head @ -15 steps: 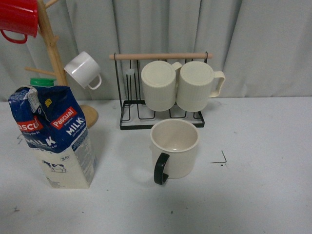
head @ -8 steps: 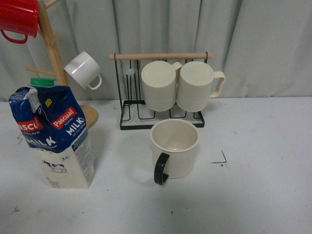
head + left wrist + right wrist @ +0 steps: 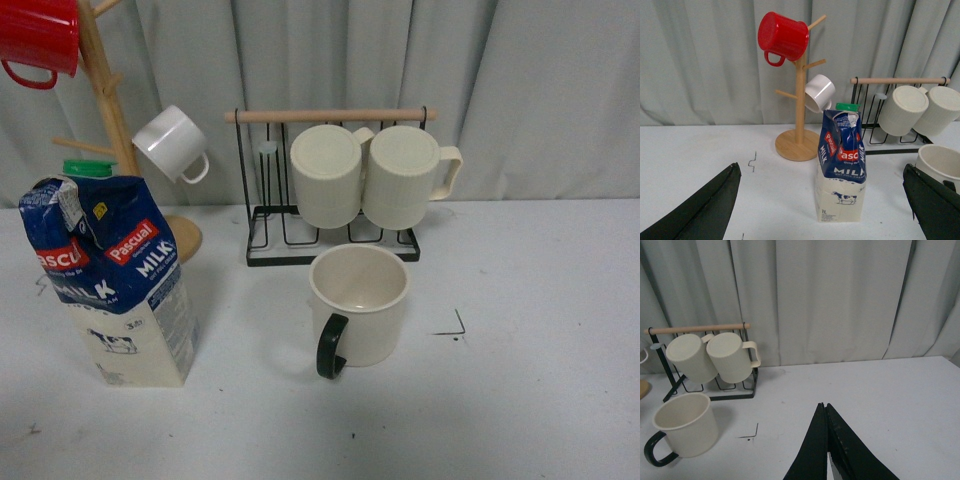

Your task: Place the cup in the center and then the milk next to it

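The left pincer (image 3: 821, 170) is spread wide. It holds nothing. Its two dark fingers (image 3: 710, 210) sit far apart, and the milk (image 3: 841, 172) shows right between them, a bit farther off. I think it is spread like that so the fat carton can fit in.

The right pincer (image 3: 823, 406) is pressed together and holds nothing. It hangs over a bare part of the bench (image 3: 900, 405), off to the side of the cup (image 3: 684, 425). It looks like its job is done for now.

The cup (image 3: 358, 305) stands upright on the center (image 3: 428, 300), just beside a small black corner mark (image 3: 455, 325). Its dark handle points to the front. So I think the first part of the task is finished.

The milk (image 3: 115, 290) stands upright on the left side of the bench, well apart from the cup. Its top is crumpled. It needs to go next to the cup.

Behind the milk is a wooden mug tree (image 3: 110, 120) with a red mug (image 3: 38, 38) and a small white cup (image 3: 170, 143). Behind the cup is a black rack (image 3: 330, 250) with two ribbed mugs (image 3: 370, 175). The carton is tall, so it could tip if it is pinched too high.
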